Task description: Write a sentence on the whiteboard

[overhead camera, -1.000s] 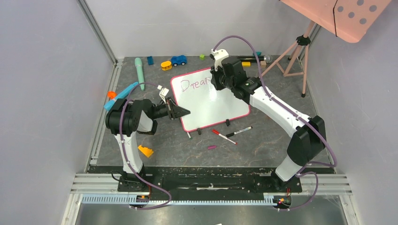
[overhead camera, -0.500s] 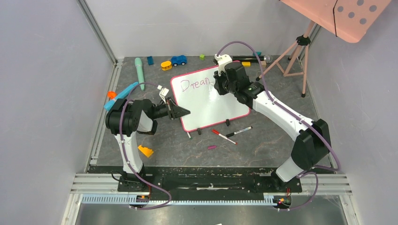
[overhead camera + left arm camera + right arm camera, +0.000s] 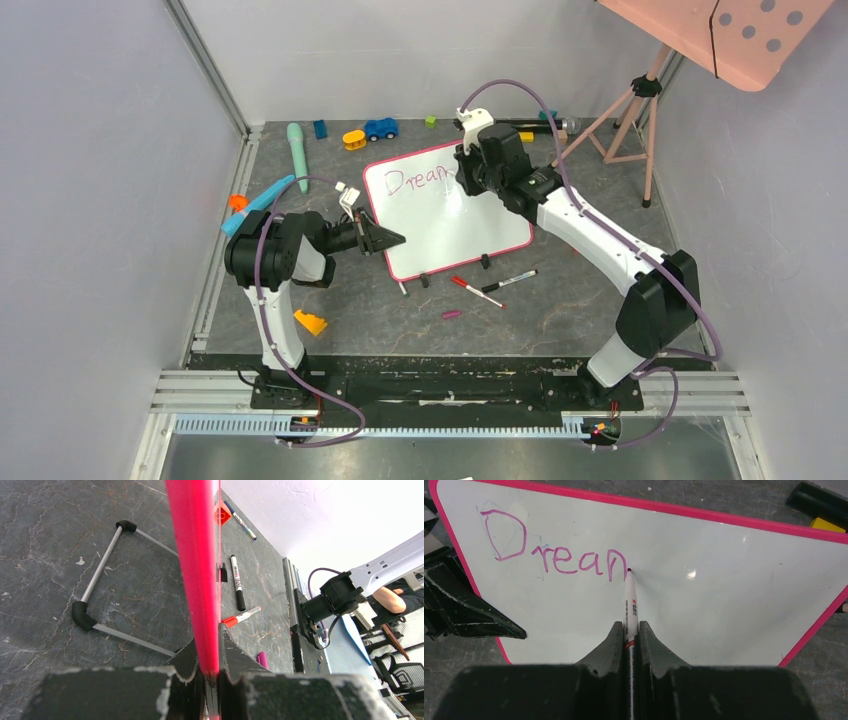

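The whiteboard (image 3: 450, 225) with its pink-red frame lies tilted in the middle of the table. My left gripper (image 3: 398, 240) is shut on its left frame edge (image 3: 197, 580). My right gripper (image 3: 629, 625) is shut on a white marker (image 3: 630, 605) whose tip touches the board (image 3: 724, 595). The sentence (image 3: 551, 552) reads "Drean" in purple at the board's top left, with the last letter part drawn. In the top view the writing (image 3: 418, 180) shows beside my right gripper (image 3: 470, 180).
Red-capped (image 3: 476, 291) and black-capped (image 3: 510, 280) markers and a purple cap (image 3: 452, 314) lie in front of the board. Toys line the back edge, among them a blue car (image 3: 380, 128). A tripod (image 3: 630, 110) stands at the back right. An orange wedge (image 3: 310, 322) lies near my left base.
My right gripper has moved right along the first line with the marker, and the writing has grown by part of a letter. The left arm and the board have not moved.
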### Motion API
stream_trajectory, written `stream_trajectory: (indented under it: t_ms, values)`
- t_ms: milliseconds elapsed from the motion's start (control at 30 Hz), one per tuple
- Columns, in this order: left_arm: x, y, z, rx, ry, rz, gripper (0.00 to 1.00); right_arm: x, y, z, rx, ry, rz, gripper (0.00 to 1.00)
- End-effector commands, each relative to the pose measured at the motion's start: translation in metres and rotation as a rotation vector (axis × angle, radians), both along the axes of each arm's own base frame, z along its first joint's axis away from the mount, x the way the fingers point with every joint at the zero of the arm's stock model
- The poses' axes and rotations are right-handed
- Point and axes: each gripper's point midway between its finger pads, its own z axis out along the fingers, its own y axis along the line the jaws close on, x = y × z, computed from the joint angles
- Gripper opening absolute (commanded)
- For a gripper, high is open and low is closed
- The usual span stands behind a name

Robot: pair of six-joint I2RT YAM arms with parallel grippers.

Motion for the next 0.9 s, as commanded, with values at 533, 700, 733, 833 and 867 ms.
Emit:
stream_trajectory:
  t_ms: [533,700,733,833,867]
  values:
    - [0.015,0.011,-0.013,0.06,-0.181,0.059,0.02,0.007,-0.025,-0.006,-0.029,-0.001,-0.064,0.0]
    - [0.015,0.011,-0.013,0.06,-0.182,0.06,0.02,-0.003,-0.029,-0.018,-0.03,0.02,-0.063,0.0]
    - [0.015,0.011,-0.013,0.06,-0.18,0.059,0.02,-0.004,-0.03,-0.02,-0.03,0.022,-0.062,0.0]
    - [0.015,0.011,-0.013,0.06,-0.182,0.061,0.02,-0.005,-0.031,-0.02,-0.028,0.021,-0.063,0.0]
    - [0.015,0.011,-0.013,0.06,-0.181,0.06,0.02,-0.005,-0.031,-0.019,-0.029,0.02,-0.064,0.0]
